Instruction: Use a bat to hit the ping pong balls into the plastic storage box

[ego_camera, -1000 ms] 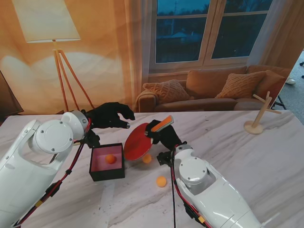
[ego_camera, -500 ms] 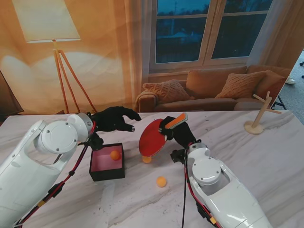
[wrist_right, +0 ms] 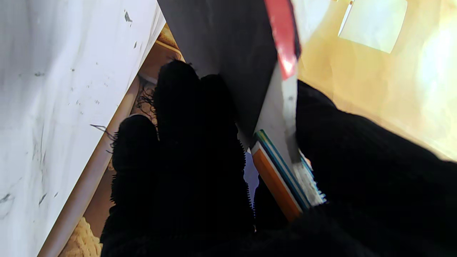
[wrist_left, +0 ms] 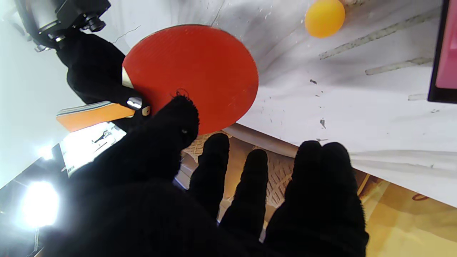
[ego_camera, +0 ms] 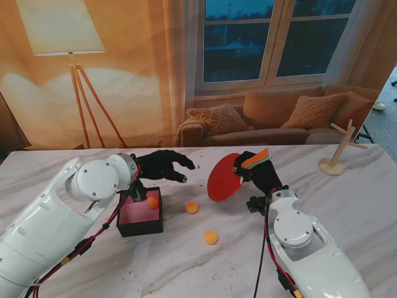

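My right hand [ego_camera: 257, 174] is shut on the orange handle of a red bat [ego_camera: 224, 180], held on edge above the table's middle; the bat [wrist_left: 192, 73] faces the left wrist camera, and its handle [wrist_right: 282, 178] shows between my gloved fingers. A black storage box [ego_camera: 140, 213] with a pink inside sits at the left and holds one orange ball [ego_camera: 152, 202]. Two more orange balls lie on the marble: one [ego_camera: 192, 207] right of the box, also in the left wrist view [wrist_left: 325, 18], and one [ego_camera: 211, 237] nearer to me. My left hand [ego_camera: 164, 166] hovers open beyond the box.
A wooden peg stand [ego_camera: 337, 152] rises at the table's far right. The marble table's far edge [ego_camera: 291, 147] borders a printed living-room backdrop. My two white forearms fill the near corners.
My right hand has swung the bat to the right, away from the ball beside the box. My left arm and hand have shifted right. The balls on the table have stayed put.
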Tool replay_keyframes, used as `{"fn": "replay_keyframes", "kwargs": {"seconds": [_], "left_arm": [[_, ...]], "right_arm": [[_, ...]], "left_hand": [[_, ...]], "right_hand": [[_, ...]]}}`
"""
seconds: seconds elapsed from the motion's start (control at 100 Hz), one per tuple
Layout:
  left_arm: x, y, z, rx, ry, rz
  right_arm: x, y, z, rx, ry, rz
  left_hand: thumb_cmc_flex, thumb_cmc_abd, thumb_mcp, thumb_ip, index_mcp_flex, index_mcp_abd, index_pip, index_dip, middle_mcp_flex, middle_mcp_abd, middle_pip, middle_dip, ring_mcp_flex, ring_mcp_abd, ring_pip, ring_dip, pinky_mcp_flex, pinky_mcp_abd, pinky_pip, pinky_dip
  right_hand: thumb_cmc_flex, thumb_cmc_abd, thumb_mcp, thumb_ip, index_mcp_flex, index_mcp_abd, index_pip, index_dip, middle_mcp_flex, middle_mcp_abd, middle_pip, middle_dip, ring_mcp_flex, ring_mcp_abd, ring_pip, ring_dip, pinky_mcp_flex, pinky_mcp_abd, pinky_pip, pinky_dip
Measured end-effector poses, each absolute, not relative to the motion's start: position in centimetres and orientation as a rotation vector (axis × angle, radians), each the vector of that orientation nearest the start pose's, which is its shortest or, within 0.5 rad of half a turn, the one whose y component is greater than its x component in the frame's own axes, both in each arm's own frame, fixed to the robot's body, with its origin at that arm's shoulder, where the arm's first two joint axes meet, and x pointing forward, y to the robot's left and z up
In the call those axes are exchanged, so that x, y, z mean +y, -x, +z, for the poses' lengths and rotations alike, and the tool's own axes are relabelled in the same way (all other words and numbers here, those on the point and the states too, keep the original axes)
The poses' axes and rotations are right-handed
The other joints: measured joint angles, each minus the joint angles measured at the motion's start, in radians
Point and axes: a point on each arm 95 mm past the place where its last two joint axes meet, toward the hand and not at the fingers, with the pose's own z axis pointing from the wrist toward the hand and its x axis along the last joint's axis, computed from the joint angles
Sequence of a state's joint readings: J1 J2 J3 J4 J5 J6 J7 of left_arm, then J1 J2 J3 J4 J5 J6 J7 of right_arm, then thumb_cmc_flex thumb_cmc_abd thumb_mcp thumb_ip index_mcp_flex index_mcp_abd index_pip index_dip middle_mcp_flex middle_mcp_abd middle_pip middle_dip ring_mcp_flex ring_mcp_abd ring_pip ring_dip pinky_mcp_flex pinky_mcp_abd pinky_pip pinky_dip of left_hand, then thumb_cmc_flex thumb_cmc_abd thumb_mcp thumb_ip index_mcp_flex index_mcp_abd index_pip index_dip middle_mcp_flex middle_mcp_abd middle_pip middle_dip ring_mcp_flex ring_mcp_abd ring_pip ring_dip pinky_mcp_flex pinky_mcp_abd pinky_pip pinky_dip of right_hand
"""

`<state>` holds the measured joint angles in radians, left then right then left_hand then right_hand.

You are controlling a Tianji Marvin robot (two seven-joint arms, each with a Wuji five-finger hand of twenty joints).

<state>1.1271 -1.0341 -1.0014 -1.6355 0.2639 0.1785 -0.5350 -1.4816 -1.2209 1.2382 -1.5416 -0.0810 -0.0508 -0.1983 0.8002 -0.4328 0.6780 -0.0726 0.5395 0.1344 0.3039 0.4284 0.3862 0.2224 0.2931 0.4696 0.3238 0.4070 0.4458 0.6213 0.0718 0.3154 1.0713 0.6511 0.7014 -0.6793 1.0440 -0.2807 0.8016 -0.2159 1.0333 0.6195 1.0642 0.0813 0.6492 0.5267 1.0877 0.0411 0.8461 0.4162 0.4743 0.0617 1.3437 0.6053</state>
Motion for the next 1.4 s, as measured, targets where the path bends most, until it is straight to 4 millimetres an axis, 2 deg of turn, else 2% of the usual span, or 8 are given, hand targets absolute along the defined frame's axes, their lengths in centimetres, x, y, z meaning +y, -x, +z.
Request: {"fn": "replay_keyframes", "kwargs": {"seconds": [0.2,0.46,0.76,0.79,0.95,1.09,1.19,1.4], "left_arm": [[-7.6,-47.2,-23.8,1.857,1.786,-1.695],[-8.9,-47.4,-26.3,1.955,1.754,-1.642],[-10.3,-46.9,-29.3,2.025,1.657,-1.569],[-10.4,-46.9,-29.6,2.023,1.655,-1.566],[-11.1,-46.7,-31.0,2.035,1.649,-1.537],[-11.6,-46.6,-31.9,2.049,1.609,-1.505],[-11.7,-46.6,-32.4,2.052,1.595,-1.494],[-11.9,-46.8,-33.3,2.072,1.557,-1.461]], "right_arm": [[-0.6,-42.9,-29.5,-0.616,2.199,-2.499],[-1.5,-42.3,-29.4,-0.584,2.188,-2.535],[-1.7,-42.0,-29.4,-0.58,2.184,-2.541],[-1.7,-42.0,-29.4,-0.578,2.183,-2.543],[-1.6,-41.8,-29.3,-0.571,2.183,-2.544],[-1.6,-41.7,-29.3,-0.567,2.186,-2.544],[-1.6,-41.7,-29.3,-0.564,2.188,-2.544],[-1.6,-41.6,-29.3,-0.551,2.193,-2.545]], "left_hand": [[0.0,0.0,0.004,0.0,0.0,0.0,0.038,0.029,-0.011,0.0,0.0,0.0,-0.004,-0.003,-0.007,0.0,-0.002,-0.009,-0.019,0.003],[-0.013,-0.002,0.037,0.0,0.0,0.012,0.084,0.052,-0.024,0.0,0.0,-0.001,-0.026,-0.004,0.006,0.008,0.043,-0.028,0.133,0.109],[-0.043,-0.001,0.035,0.0,-0.084,0.011,-0.016,-0.006,-0.137,0.0,-0.038,-0.035,-0.061,0.008,-0.045,-0.026,0.032,-0.017,0.117,0.11],[-0.051,0.0,0.02,0.0,-0.069,0.011,-0.016,-0.007,-0.15,0.0,-0.042,-0.037,-0.078,0.017,-0.047,-0.022,0.028,-0.008,0.107,0.109],[-0.068,0.001,-0.059,0.001,-0.143,0.009,-0.084,-0.035,-0.189,0.0,-0.086,-0.06,-0.105,0.045,-0.085,-0.056,0.02,0.027,0.057,0.085],[-0.079,0.013,-0.098,0.003,-0.134,0.009,-0.088,-0.029,-0.189,0.0,-0.097,-0.06,-0.105,0.056,-0.073,-0.063,0.036,0.042,0.066,0.08],[-0.079,0.013,-0.098,0.003,-0.134,0.009,-0.088,-0.029,-0.189,0.002,-0.085,-0.028,-0.1,0.057,-0.011,-0.007,0.074,0.04,0.131,0.083],[-0.079,0.012,-0.001,0.001,-0.176,0.008,-0.034,0.015,-0.189,0.015,-0.03,0.058,0.04,0.057,0.164,0.125,0.229,0.028,0.267,0.098]], "right_hand": [[0.0,0.0,0.0,0.0,0.0,0.0,0.0,0.0,0.0,0.0,0.0,0.0,0.0,0.0,0.0,0.0,0.0,0.0,0.0,0.0],[0.0,0.0,0.0,0.0,0.0,0.0,0.0,0.0,0.0,0.0,0.0,0.0,0.0,0.0,0.0,0.0,0.0,0.0,0.0,0.0],[0.0,0.0,0.0,0.0,0.0,0.0,0.0,0.0,0.0,0.0,0.0,0.0,0.0,0.0,0.0,0.0,0.0,0.0,0.0,0.0],[0.0,0.0,0.0,0.0,0.0,0.0,0.0,0.0,0.0,0.0,0.0,0.0,0.0,0.0,0.0,0.0,0.0,0.0,0.0,0.0],[0.0,0.0,0.0,0.0,0.0,0.0,0.0,0.0,0.0,0.0,0.0,0.0,0.0,0.0,0.0,0.0,0.0,0.0,0.0,0.0],[0.0,0.0,0.0,0.0,0.0,0.0,0.0,0.0,0.0,0.0,0.0,0.0,0.0,0.0,0.0,0.0,0.0,0.0,0.0,0.0],[0.0,0.0,0.0,0.0,0.0,0.0,0.0,0.0,0.0,0.0,0.0,0.0,0.0,0.0,0.0,0.0,0.0,0.0,0.0,0.001],[0.0,0.0,0.0,0.0,0.0,0.0,0.0,0.0,0.0,0.0,0.0,0.0,0.0,0.0,0.0,0.0,-0.001,0.0,0.0,0.001]]}}
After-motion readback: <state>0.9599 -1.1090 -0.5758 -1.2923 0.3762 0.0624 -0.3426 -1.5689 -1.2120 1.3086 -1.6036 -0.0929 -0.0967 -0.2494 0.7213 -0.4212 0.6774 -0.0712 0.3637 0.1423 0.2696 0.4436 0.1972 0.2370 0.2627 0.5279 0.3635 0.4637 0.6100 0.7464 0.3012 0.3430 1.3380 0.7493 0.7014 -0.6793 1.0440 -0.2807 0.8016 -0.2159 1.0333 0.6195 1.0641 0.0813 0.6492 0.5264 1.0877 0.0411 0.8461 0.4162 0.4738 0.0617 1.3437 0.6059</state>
